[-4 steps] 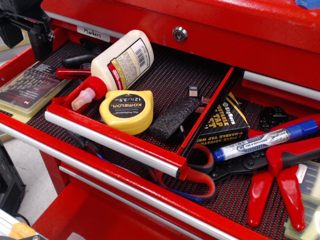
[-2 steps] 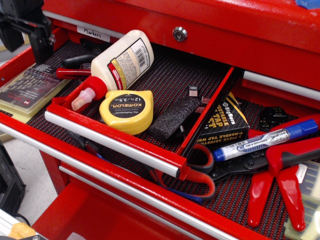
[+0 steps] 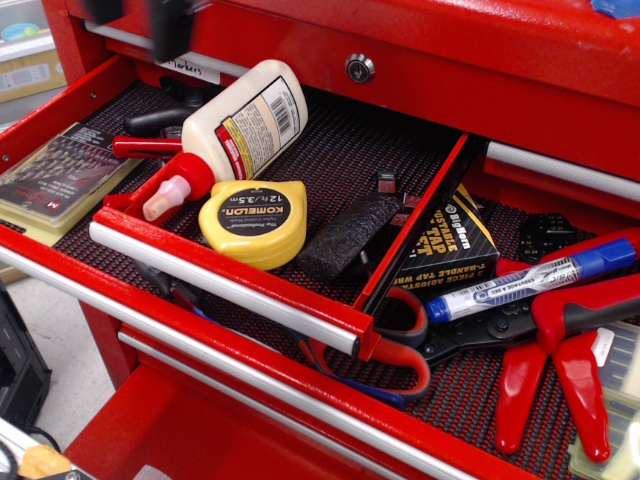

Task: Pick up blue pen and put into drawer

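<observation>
Reaching for the blue pen risks snagging the tools packed around it.

Nearest me, the wider lower drawer holds the blue pen at the right, resting across the red-handled pliers and touching them; a low or skewed approach could catch a handle or roll the pen off into the clutter. Beyond it, the narrow drawer is crowded by the tape measure, black block and glue bottle, leaving bare mesh mainly toward its back right; a drop elsewhere could bounce out. At the top left edge my gripper is blurred and cut off, so I cannot tell how the jaws stand.
</observation>
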Motion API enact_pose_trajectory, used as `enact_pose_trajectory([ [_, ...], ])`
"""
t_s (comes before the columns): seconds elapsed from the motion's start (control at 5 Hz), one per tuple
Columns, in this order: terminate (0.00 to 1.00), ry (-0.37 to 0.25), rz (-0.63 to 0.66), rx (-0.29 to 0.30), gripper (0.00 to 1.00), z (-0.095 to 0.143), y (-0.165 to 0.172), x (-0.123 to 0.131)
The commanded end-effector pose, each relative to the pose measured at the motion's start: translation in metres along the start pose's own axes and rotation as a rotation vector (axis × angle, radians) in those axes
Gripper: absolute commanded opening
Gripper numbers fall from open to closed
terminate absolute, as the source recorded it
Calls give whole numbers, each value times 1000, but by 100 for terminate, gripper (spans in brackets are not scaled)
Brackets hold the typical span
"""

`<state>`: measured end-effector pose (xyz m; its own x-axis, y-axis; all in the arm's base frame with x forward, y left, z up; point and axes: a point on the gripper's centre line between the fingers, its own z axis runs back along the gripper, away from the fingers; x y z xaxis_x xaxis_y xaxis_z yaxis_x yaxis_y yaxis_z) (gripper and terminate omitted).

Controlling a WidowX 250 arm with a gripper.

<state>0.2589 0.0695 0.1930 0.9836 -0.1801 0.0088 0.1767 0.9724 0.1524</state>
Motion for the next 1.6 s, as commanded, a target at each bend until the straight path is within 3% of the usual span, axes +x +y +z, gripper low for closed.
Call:
enact_pose_trajectory([
  [0.0,0,-253,-195,-229,100,19,-72,1],
  [0.2,0,-308,-219,-245,100,15,-120,15],
  [0.4,0,-391,-313,-220,100,-6,-159,17],
  [0.6,0,-433,-347,-189,100,-28,-170,24],
  [0.8,0,-358,-351,-140,100,-33,-179,39],
  [1.0,0,-349,-433,-132,100,-48,-168,47],
  [1.4,0,-389,-452,-116,100,-66,-178,59],
])
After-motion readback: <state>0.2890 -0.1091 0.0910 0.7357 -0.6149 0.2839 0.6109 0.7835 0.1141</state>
